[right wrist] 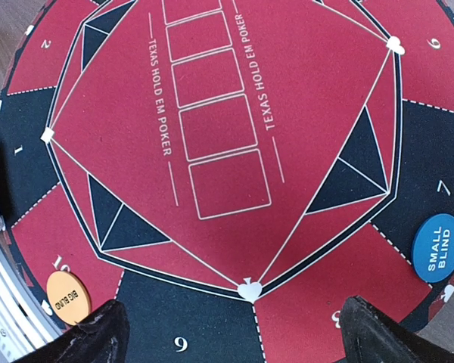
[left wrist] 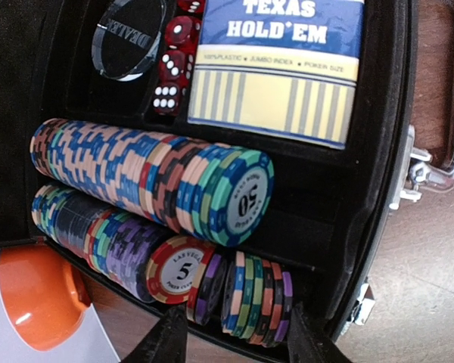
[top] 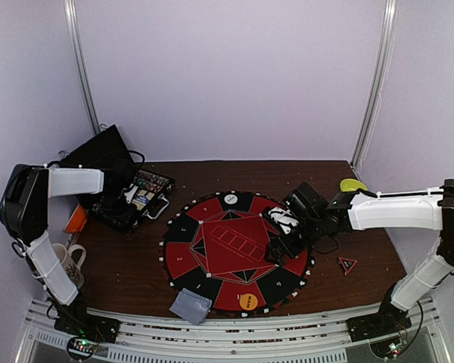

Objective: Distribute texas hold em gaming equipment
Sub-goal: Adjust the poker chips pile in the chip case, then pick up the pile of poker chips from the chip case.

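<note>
Jaws open on both arms: the left gripper [left wrist: 231,340] hovers over poker chips [left wrist: 151,174] racked in their case [left wrist: 378,189], left of the round mat [top: 234,249], likely lining up a pick; the right gripper [right wrist: 238,333] hangs empty above the mat, whose rim holds the small blind button [right wrist: 437,248].

Top external: fixed high behind both arm bases, tilted down and forward, wide, covers the whole table [top: 129,272], round mat [top: 234,249] centre, open case [top: 129,200] far left.

Left wrist: very close, looks down into the case [left wrist: 378,151], chip rows [left wrist: 136,166] fill part of the frame, left gripper [left wrist: 233,325] at the bottom edge.

Right wrist: close above the mat [right wrist: 303,113], faces straight down, right gripper [right wrist: 234,318] at the bottom edge.

Shared: top and left wrist share the case. Top and right wrist share the mat and the orange disc [top: 248,301] [right wrist: 68,297].
</note>
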Controlling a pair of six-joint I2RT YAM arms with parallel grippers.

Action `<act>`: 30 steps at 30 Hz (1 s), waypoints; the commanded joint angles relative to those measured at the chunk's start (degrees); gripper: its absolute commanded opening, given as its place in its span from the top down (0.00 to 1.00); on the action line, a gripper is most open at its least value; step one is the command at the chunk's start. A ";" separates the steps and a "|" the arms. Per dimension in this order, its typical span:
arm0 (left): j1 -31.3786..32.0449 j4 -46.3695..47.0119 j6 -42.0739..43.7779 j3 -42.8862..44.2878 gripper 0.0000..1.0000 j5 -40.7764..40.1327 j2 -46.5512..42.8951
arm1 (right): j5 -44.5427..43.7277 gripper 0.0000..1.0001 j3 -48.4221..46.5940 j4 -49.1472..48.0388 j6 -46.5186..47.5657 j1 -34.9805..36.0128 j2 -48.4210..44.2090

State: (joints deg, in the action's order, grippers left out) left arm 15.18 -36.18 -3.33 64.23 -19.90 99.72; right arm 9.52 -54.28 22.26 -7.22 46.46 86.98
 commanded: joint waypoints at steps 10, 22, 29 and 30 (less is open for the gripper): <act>1.54 0.06 2.52 1.38 0.47 -4.23 0.38 | 0.97 0.00 -1.25 2.06 0.54 -0.48 0.66; -0.74 -0.45 2.46 1.45 0.47 -2.33 1.79 | 0.59 0.00 -0.99 2.52 0.63 -0.49 -0.32; -1.74 1.88 3.90 1.86 0.51 1.91 2.94 | 0.63 0.00 -1.25 2.46 0.63 -0.42 -0.16; -1.77 1.98 4.09 1.87 0.51 2.68 3.14 | 0.53 0.00 -1.26 2.58 0.63 -0.47 -0.15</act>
State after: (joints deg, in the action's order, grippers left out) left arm 13.85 -36.67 -0.78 65.19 -21.10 101.45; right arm 9.96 -54.28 23.68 -7.22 46.46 87.26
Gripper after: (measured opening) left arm 0.500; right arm 0.999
